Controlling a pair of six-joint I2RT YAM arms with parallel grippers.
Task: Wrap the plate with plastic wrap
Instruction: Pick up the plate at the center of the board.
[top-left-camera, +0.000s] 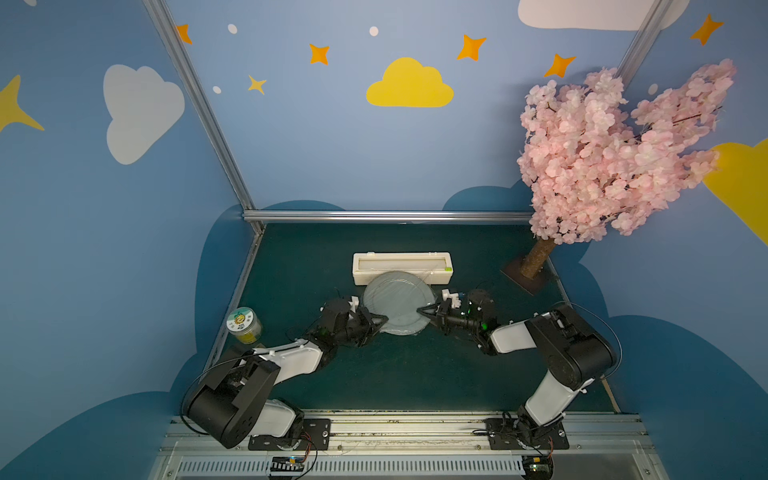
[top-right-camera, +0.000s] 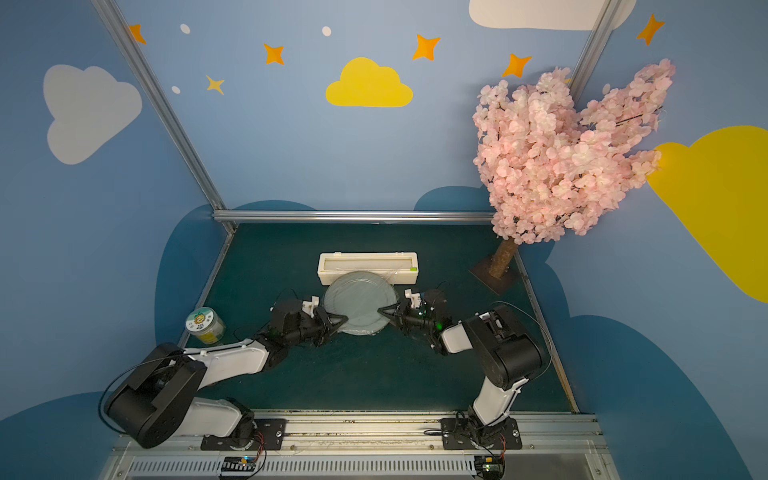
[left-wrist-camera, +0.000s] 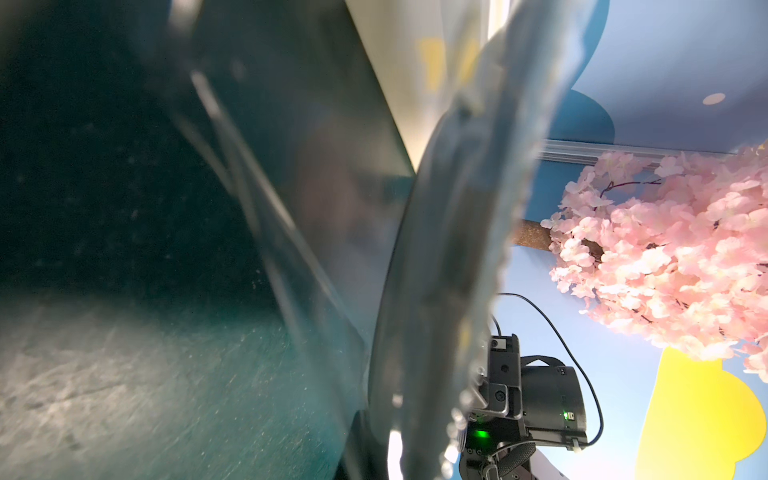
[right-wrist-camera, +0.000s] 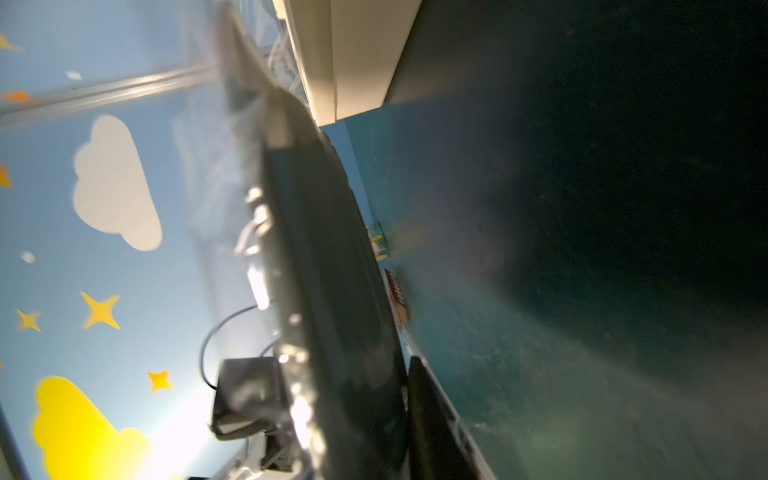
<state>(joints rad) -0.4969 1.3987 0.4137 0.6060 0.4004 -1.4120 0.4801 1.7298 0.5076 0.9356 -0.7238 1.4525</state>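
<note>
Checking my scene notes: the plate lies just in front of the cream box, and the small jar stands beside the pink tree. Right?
No. The jar stands across the table from the pink tree, by the left arm; both top views show it. The plate does lie just in front of the cream box.

Blue cloud-print walls (top-left-camera: 332, 158) — dk green table (top-left-camera: 395, 374)

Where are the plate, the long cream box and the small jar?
plate (top-left-camera: 399, 331): in a top view, on its near rim.
long cream box (top-left-camera: 401, 263): in a top view, on its top face.
small jar (top-left-camera: 240, 319): in a top view, on its lid.
</note>
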